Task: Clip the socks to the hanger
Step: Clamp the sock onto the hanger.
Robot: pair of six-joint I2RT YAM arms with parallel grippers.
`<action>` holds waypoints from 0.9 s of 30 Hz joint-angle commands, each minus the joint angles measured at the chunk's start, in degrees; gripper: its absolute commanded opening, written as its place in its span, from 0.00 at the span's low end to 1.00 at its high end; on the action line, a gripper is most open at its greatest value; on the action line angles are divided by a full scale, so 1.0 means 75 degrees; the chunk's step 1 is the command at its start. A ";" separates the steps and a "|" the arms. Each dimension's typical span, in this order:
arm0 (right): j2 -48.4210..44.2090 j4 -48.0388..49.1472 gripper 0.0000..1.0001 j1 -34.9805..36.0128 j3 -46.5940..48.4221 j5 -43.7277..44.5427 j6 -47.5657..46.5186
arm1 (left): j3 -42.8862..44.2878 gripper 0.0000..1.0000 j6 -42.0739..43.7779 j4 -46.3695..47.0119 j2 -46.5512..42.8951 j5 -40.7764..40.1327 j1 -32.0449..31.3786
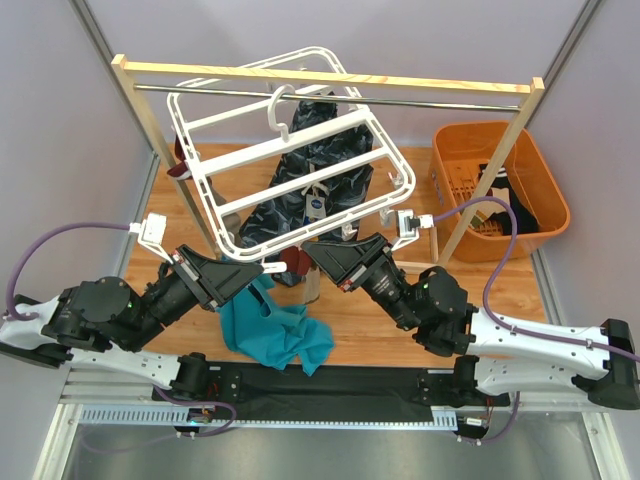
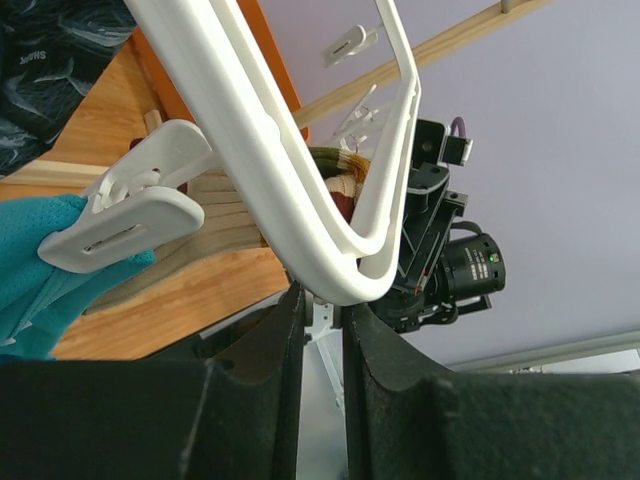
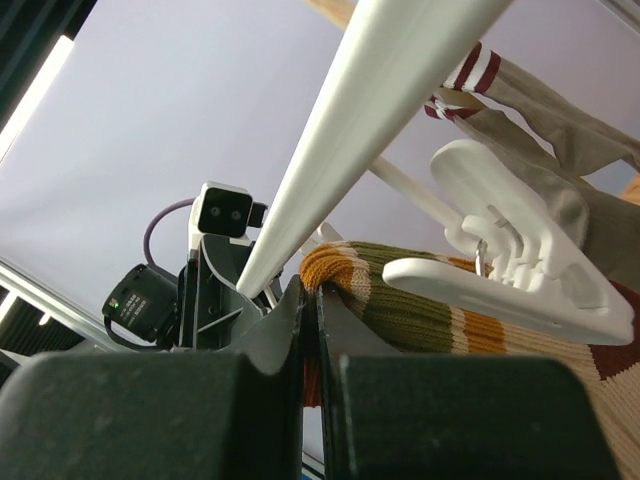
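The white hanger [image 1: 330, 129] hangs tilted from the rail. My left gripper [image 1: 266, 268] is shut on its near rim; in the left wrist view the rounded rim [image 2: 335, 270] sits between my black fingertips. My right gripper [image 1: 303, 256] is shut on the cuff of an olive, mustard and cream striped sock [image 3: 400, 300], just under a hanger bar [image 3: 380, 110]. A white clip [image 3: 510, 285] lies against that sock. A teal sock [image 1: 275, 325] hangs below the hanger, held in another clip [image 2: 130, 215]. A beige sock with red and white stripes [image 3: 530, 100] hangs further along.
A wooden rack with a metal rail [image 1: 330, 77] carries the hanger. A dark glossy patterned cloth [image 1: 335, 170] hangs behind the frame. An orange basket [image 1: 455, 150] holding dark items stands at the right, behind the rack's leg.
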 commanded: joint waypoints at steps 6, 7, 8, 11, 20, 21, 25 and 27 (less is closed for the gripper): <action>-0.0079 0.0394 0.00 0.0042 0.0169 -0.0026 0.0277 | -0.0085 0.00 0.0010 -0.0190 0.0066 0.0409 -0.0016; -0.0032 0.0511 0.00 0.0042 0.0157 -0.0061 0.0335 | -0.0097 0.00 0.0021 -0.0179 0.0067 0.0409 -0.0027; -0.0008 0.0523 0.00 0.0042 0.0169 -0.0061 0.0371 | -0.0109 0.00 0.0010 -0.0190 0.0078 0.0409 -0.0016; 0.0109 0.0559 0.00 0.0042 0.0297 -0.0178 0.0464 | -0.0109 0.00 -0.0014 -0.0213 0.0078 0.0409 -0.0016; 0.0133 0.0430 0.00 0.0042 0.0227 -0.0167 0.0969 | -0.0097 0.00 -0.0014 -0.0179 0.0113 0.0421 -0.0016; 0.0086 0.0430 0.00 0.0042 0.0239 -0.0167 0.0922 | -0.0109 0.00 -0.0014 -0.0179 0.0102 0.0421 -0.0016; -0.0078 0.0418 0.00 0.0042 0.0239 -0.0026 0.0758 | -0.0085 0.00 -0.0002 -0.0179 0.0102 0.0409 -0.0016; -0.0067 0.0418 0.00 0.0054 0.0286 -0.0049 0.0769 | -0.0097 0.00 -0.0037 -0.0179 0.0079 0.0409 -0.0016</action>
